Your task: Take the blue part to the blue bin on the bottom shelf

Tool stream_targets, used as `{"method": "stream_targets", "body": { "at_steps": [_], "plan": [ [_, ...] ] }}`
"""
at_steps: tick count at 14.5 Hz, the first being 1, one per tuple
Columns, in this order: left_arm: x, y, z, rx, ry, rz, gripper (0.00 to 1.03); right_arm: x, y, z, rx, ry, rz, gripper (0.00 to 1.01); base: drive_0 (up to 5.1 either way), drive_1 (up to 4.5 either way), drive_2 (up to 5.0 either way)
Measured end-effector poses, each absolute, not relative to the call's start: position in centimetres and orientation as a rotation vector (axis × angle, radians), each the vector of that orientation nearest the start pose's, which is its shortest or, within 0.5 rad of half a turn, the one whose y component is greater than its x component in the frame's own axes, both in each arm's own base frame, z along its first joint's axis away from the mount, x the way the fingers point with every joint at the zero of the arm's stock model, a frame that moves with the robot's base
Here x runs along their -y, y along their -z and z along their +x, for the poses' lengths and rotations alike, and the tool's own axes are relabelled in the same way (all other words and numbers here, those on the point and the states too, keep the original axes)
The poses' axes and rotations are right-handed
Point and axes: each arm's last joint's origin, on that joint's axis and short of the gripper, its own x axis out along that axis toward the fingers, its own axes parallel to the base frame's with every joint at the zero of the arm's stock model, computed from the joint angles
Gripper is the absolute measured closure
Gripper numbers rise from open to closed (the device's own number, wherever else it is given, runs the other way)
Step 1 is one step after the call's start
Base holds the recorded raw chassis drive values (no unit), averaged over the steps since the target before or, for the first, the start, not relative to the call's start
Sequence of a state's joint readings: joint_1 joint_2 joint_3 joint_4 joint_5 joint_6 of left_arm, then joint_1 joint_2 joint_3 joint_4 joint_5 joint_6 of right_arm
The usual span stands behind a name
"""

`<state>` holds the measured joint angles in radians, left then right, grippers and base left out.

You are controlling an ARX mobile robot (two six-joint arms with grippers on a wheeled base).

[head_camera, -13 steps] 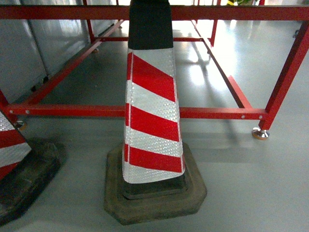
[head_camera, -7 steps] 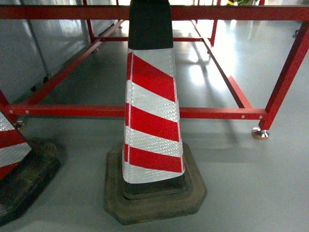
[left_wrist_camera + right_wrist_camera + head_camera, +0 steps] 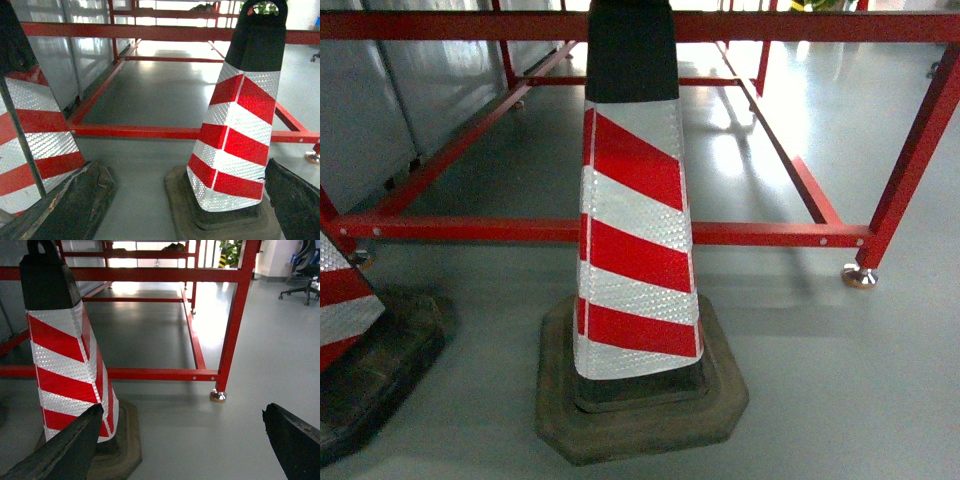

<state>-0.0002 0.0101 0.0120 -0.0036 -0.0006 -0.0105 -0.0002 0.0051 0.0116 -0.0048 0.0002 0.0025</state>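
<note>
The blue part, the blue bin and the bottom shelf are out of view in every frame. My left gripper (image 3: 181,167) is open; its dark fingers (image 3: 47,217) frame bare grey floor between two traffic cones and hold nothing. My right gripper (image 3: 182,411) is open too, its fingers (image 3: 292,440) spread wide over the floor beside a cone, nothing between them. Neither gripper shows in the head view.
A red-and-white striped traffic cone (image 3: 635,240) on a dark rubber base stands straight ahead, a second cone (image 3: 340,300) at the left edge. Behind them runs a low red steel frame (image 3: 760,234) with a metal foot (image 3: 860,277). Grey panels (image 3: 370,100) line the left. An office chair (image 3: 305,270) stands far right.
</note>
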Motion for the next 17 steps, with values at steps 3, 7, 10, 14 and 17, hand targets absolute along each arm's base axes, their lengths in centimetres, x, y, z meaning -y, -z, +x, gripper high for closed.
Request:
{"method": "stream_targets", "body": {
  "at_steps": [3,7,10,14,17],
  "plan": [
    [0.0,-16.65,9.76,-0.002,0.0,-0.01,0.05,0.0,-16.66,9.73,0.002,0.0,0.002,0.03,0.0,0.0,0.0],
    [0.0,-16.65,9.76,-0.002,0.0,-0.01,0.05,0.0,-16.66,9.73,0.002,0.0,0.002,0.03,0.0,0.0,0.0],
    [0.0,-16.65,9.76,-0.002,0.0,-0.01,0.05,0.0,-16.66,9.73,0.001,0.0,0.002,0.03,0.0,0.0,0.0],
    [0.0,-16.62,9.76,-0.005,-0.001,-0.01,0.05,0.0,-16.65,9.73,0.0,0.0,0.002,0.03,0.0,0.0,0.0],
    [0.01,-16.63,9.76,-0.004,0.002,-0.01,0.05,0.0,-16.67,9.73,0.003,0.001,0.002,0.03,0.0,0.0,0.0]
  ]
}}
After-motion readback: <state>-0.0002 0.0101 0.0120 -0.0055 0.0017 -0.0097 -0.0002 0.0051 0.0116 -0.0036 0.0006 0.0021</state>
